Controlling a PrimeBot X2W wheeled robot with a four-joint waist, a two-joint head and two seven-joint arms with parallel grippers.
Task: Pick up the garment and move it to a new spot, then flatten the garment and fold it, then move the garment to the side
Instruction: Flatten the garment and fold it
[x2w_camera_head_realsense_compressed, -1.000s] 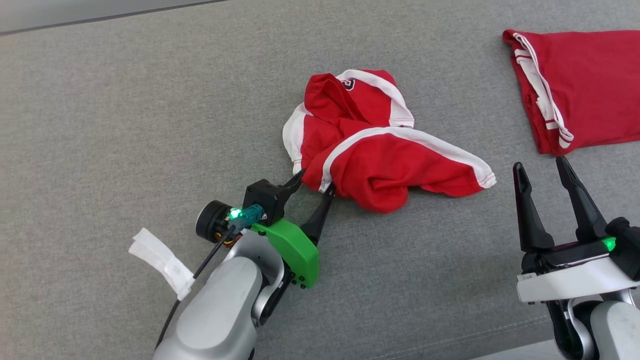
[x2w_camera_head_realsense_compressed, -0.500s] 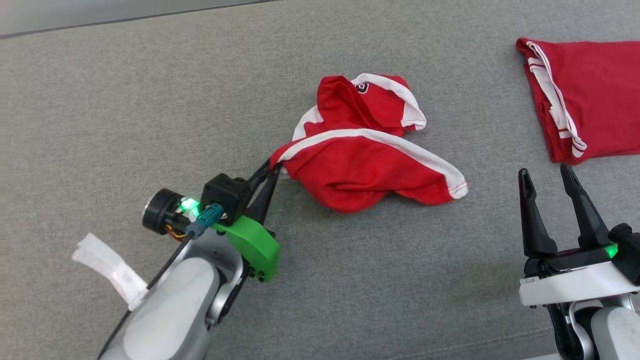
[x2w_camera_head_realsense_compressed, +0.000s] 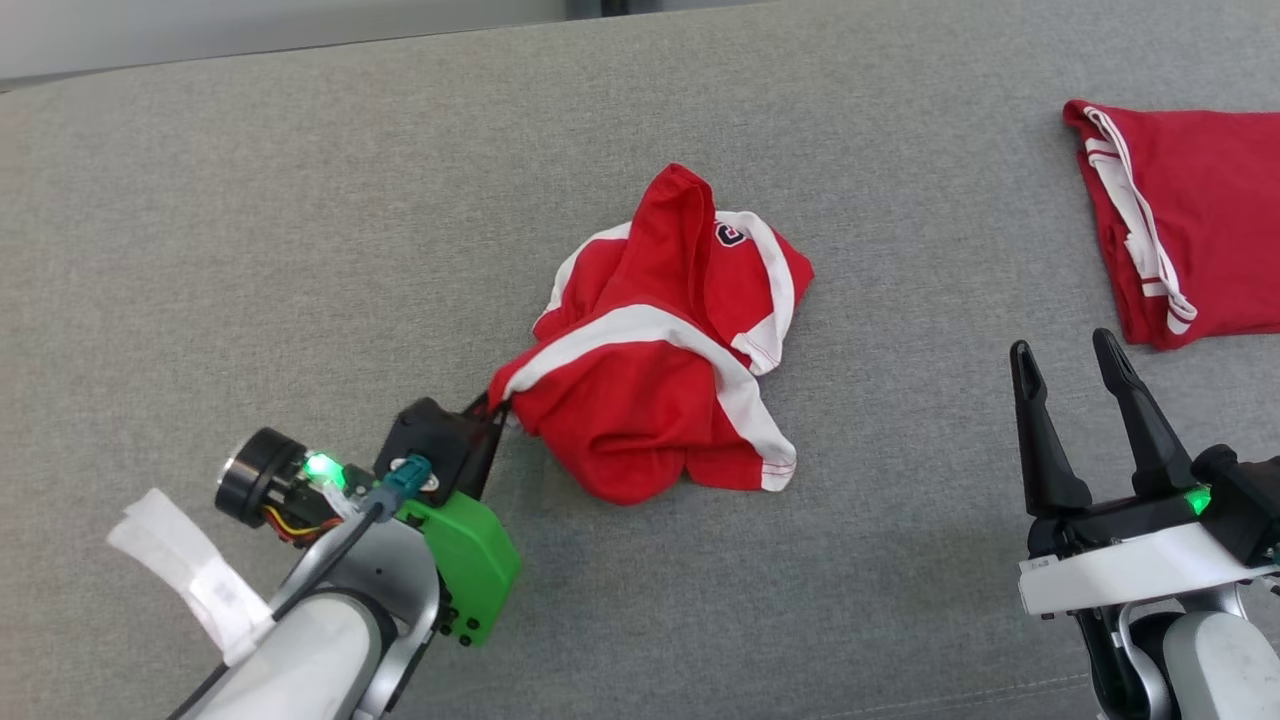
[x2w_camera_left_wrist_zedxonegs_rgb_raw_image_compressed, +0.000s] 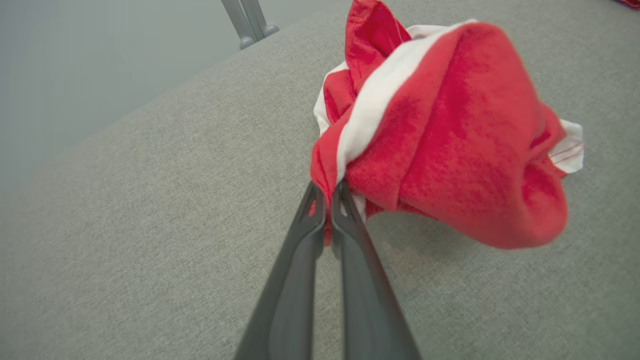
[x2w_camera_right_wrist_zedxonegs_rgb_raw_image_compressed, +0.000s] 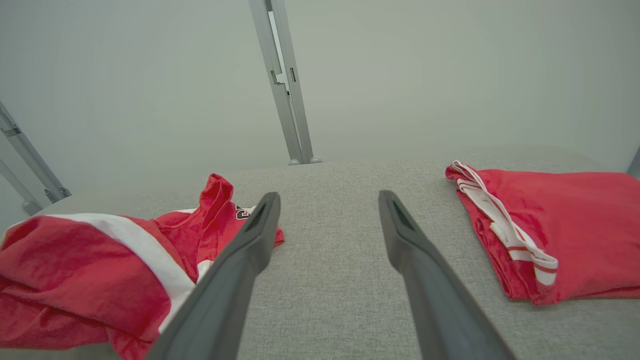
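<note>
A crumpled red garment (x2w_camera_head_realsense_compressed: 655, 380) with white stripes lies bunched in the middle of the grey surface. My left gripper (x2w_camera_head_realsense_compressed: 497, 408) is shut on its near-left edge. In the left wrist view the two dark fingers (x2w_camera_left_wrist_zedxonegs_rgb_raw_image_compressed: 312, 220) pinch a fold of the garment (x2w_camera_left_wrist_zedxonegs_rgb_raw_image_compressed: 450, 135), and the bulk hangs lifted with a shadow beneath it. My right gripper (x2w_camera_head_realsense_compressed: 1065, 350) stands open at the lower right, apart from the cloth, with nothing between its fingers. In the right wrist view the garment (x2w_camera_right_wrist_zedxonegs_rgb_raw_image_compressed: 90, 270) sits left of those open fingers (x2w_camera_right_wrist_zedxonegs_rgb_raw_image_compressed: 260, 220).
A second red garment (x2w_camera_head_realsense_compressed: 1190, 220) with white stripes lies folded flat at the far right; it also shows in the right wrist view (x2w_camera_right_wrist_zedxonegs_rgb_raw_image_compressed: 555, 235). The grey cushion (x2w_camera_head_realsense_compressed: 300, 220) has a far edge near the top. Metal posts (x2w_camera_right_wrist_zedxonegs_rgb_raw_image_compressed: 285, 85) stand behind it.
My left gripper closed on the garment's edge and pulled it toward the lower left, bunching and lifting the cloth. The head camera shifted as well. The right gripper stayed open.
</note>
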